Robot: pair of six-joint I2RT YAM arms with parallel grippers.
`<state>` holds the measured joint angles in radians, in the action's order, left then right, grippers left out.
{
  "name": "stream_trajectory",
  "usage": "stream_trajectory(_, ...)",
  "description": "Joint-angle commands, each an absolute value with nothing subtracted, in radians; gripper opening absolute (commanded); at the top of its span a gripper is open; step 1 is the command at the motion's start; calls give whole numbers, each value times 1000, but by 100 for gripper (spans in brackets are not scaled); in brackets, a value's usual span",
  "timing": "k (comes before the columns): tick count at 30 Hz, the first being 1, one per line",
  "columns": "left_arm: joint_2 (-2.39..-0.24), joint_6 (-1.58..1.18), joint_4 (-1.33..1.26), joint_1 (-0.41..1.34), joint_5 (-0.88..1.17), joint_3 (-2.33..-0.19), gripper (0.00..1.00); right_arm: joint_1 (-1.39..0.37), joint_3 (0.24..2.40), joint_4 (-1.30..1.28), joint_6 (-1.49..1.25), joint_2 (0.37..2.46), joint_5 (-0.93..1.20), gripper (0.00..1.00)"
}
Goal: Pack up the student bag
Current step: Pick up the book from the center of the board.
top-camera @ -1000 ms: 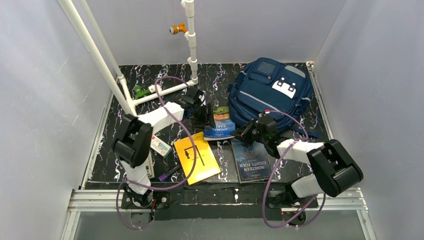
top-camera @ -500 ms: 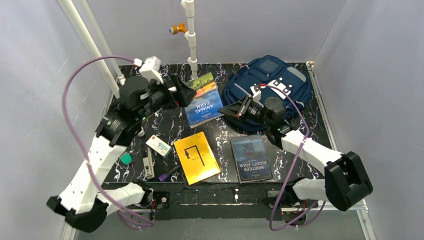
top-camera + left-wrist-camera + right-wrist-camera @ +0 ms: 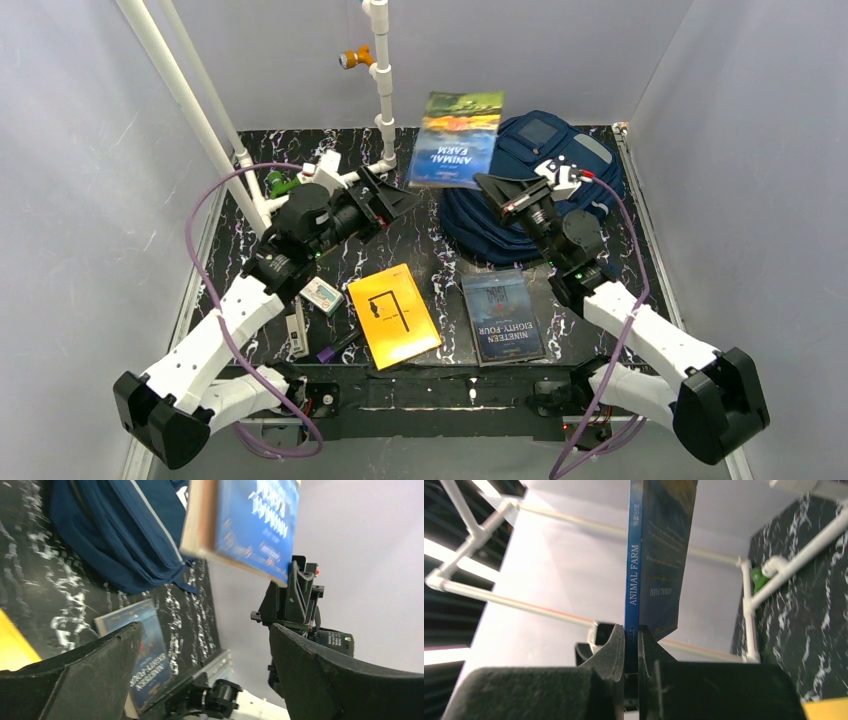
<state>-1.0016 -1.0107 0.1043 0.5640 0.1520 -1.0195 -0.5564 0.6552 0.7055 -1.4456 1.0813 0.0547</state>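
Transfer of one book is the step in hand: the Animal Farm paperback (image 3: 458, 125) is clamped near its spine between the closed fingers of the right gripper (image 3: 631, 632) and is held high, over the near-left edge of the student bag (image 3: 480, 225), which lies at the far right of the table (image 3: 440, 285). The left gripper (image 3: 395, 200) is spread wide, with nothing held. Next, it is judged, the book must be tipped and lowered into the bag's main compartment; whether that zip is open cannot be told. A yellow book (image 3: 393, 315), a Nineteen Eighty-Four copy (image 3: 503, 317) and a small box (image 3: 321, 295) are seen nearer the bases. The white pipe frame (image 3: 380, 70), close beside the raised book, is judged a collision risk.
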Motion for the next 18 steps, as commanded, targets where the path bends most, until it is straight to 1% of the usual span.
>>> stream_trajectory(1, -1021, -1130, -153, 643, 183, -1004, 98, -552, 638, 884, -1529, 1003, -213, 1)
stream_trajectory(4, -1070, -1163, -284, 706, 127, -985, 98, -552, 650, 896, -1564, 1012, -221, 1)
stream_trajectory(8, -1108, -1130, -448, 783, -3, -976, 98, -555, 669, 881, -1572, 1011, -201, 1)
stream_trajectory(10, -1130, -1115, -468, 811, -71, -993, 98, -557, 670, 882, -1571, 1004, -200, 1)
stream_trajectory(15, -1213, -1234, -516, 826, -130, -1003, 98, -570, 665, 890, -1577, 979, -213, 1)
stream_trajectory(18, -1237, -1252, -526, 842, -181, -1003, 98, -575, 655, 889, -1587, 965, -224, 1)
